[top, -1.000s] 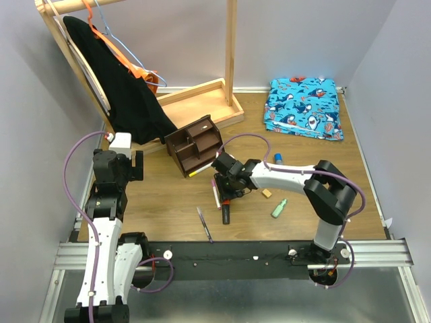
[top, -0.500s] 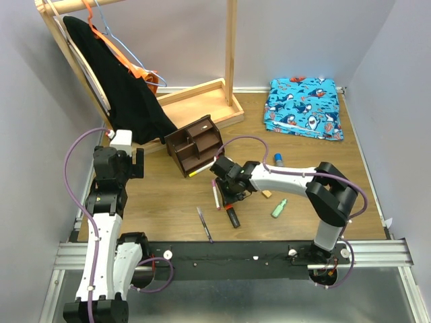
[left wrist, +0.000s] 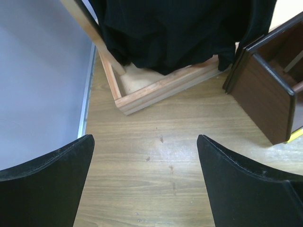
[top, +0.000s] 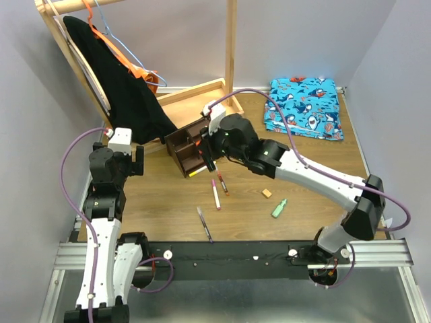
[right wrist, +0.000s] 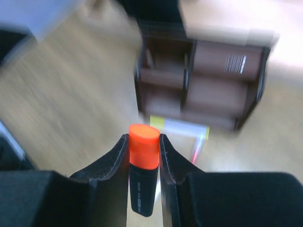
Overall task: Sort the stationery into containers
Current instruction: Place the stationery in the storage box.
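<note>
The right arm reaches across the table to the organiser, which sits beside the pale rack base. A black garment hangs just left of it. A blue shark cloth lies well apart at the far right.

Loose on the wood near the organiser are a yellow pen touching its front edge, a pink pen, a red pen, the eraser and the green highlighter.

The right gripper is clamped on the marker, one finger on each side of its black barrel. The marker's long axis runs across the fingers. Its orange cap points up, towards the wrist camera's side of the gripper. From above, the marker hangs over the organiser's near side.

The left gripper hovers above bare wood left of the organiser, fingers spread wide with nothing between them.
</note>
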{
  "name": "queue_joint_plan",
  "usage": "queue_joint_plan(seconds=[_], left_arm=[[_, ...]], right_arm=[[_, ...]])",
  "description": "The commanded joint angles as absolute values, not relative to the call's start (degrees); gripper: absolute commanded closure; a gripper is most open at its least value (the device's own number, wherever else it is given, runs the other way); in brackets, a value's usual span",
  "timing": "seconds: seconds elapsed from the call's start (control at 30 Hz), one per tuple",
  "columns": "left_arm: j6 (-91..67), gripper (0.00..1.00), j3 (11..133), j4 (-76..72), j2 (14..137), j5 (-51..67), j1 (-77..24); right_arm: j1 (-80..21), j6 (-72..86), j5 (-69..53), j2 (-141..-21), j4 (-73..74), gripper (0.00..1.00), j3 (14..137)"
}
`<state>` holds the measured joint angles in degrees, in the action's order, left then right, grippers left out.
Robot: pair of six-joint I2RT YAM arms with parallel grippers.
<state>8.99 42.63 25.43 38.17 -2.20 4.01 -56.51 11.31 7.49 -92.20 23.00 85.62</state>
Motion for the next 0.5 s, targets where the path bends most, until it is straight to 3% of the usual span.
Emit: queue_joint_plan(seconds=[0.0,0.03,0.23,0.47], left_arm=[[8.1,0.01,41.0,24.0,35.2,0.0,4.0],[7.7,0.01,40.7,24.3,34.9,1.3,4.0],[7.3,0.01,38.9,24.4,34.5,2.0,4.0],[6.8,0.01,39.0,24.0,36.3,1.4,4.0]], right_arm=[[-56.4,-2.8,8.7,-89.7,-11.1,0.99,76.7],[-56.4,-3.9,7.6,-90.1,-20.5,0.99,74.1],[-56.4,-7.2,5.5,-96.3,-42.8,0.99,71.0],[-54.6,-7.5,2.7,-104.1,-51.3,0.99,72.5]])
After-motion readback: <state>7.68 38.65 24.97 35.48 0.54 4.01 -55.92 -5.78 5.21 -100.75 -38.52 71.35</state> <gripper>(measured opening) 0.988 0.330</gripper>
